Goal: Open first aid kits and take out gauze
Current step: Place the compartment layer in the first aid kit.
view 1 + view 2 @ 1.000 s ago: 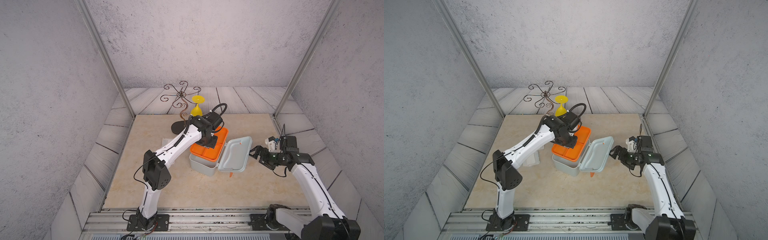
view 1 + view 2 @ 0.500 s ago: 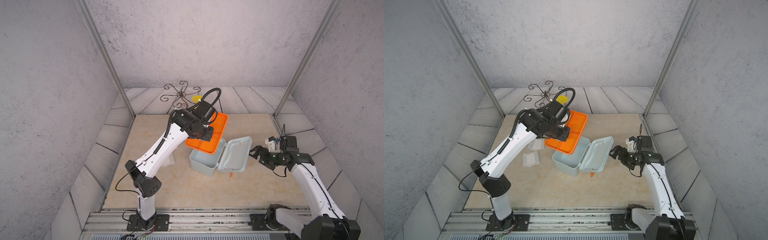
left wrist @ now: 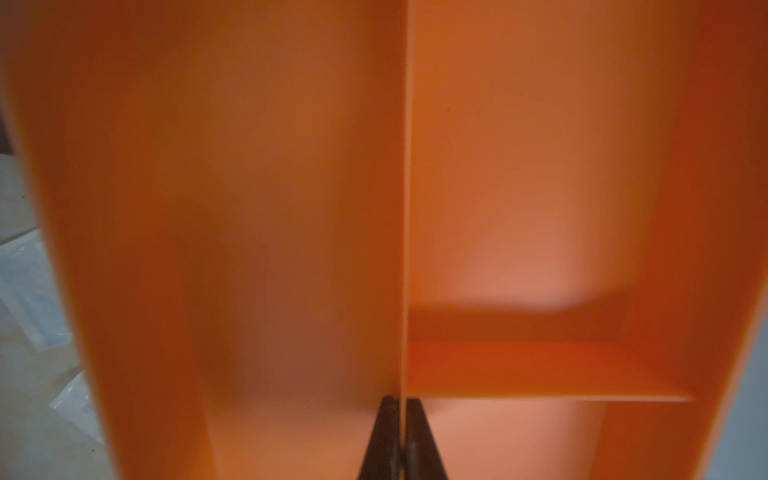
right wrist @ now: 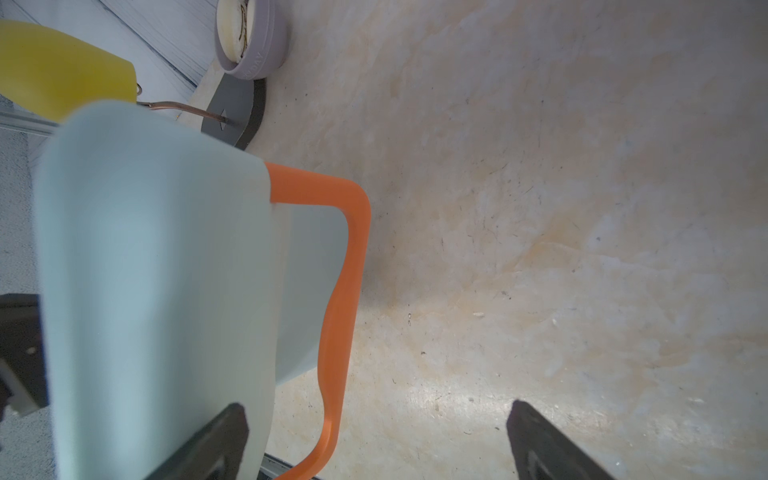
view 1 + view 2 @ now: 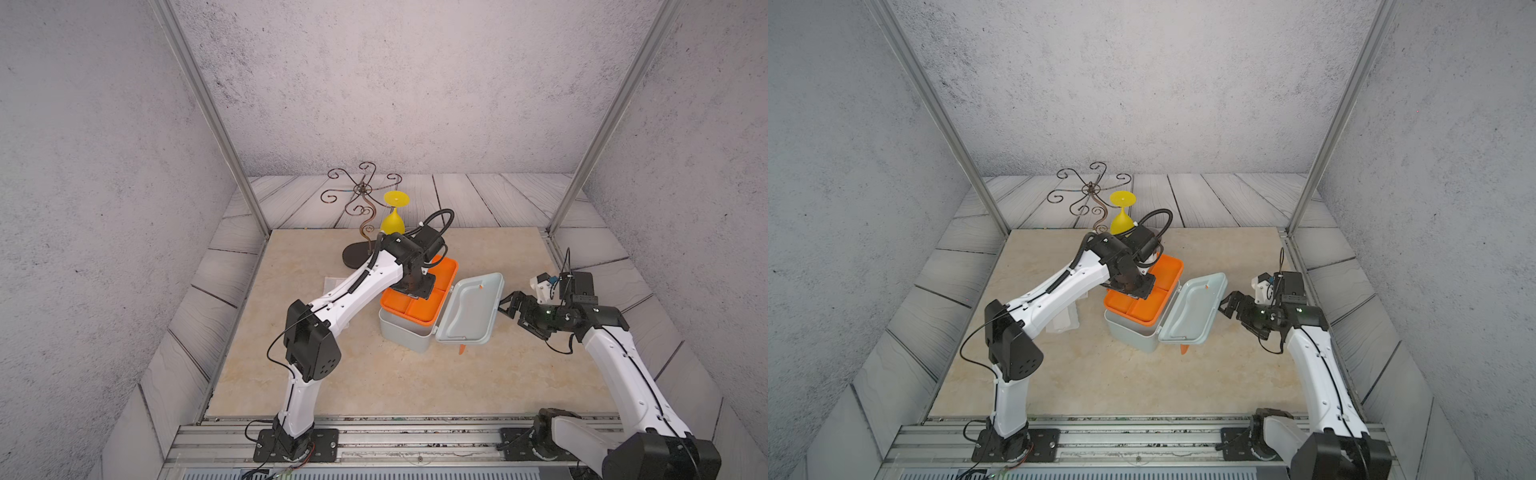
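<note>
Item: first aid kit (image 5: 403, 336), centre of both top views on the bench (image 5: 415, 386), lid (image 5: 469, 309) swung open to the right, orange tray (image 5: 415, 311) at its mouth. My left gripper (image 3: 402, 405) has its fingers pinched on the tray's divider. Gauze (image 5: 1064, 324): clear-wrapped packets on the bench left of the kit, partly under my left arm; right gripper (image 5: 510, 305), fingers spread wide, sits just beside the lid.

Look, orange tray (image 5: 442, 270) covers the box (image 5: 401, 332) mouth (lid (image 5: 469, 309) walls off the right side); bare tabletop (image 5: 374, 382) in front lies wide open.
</note>
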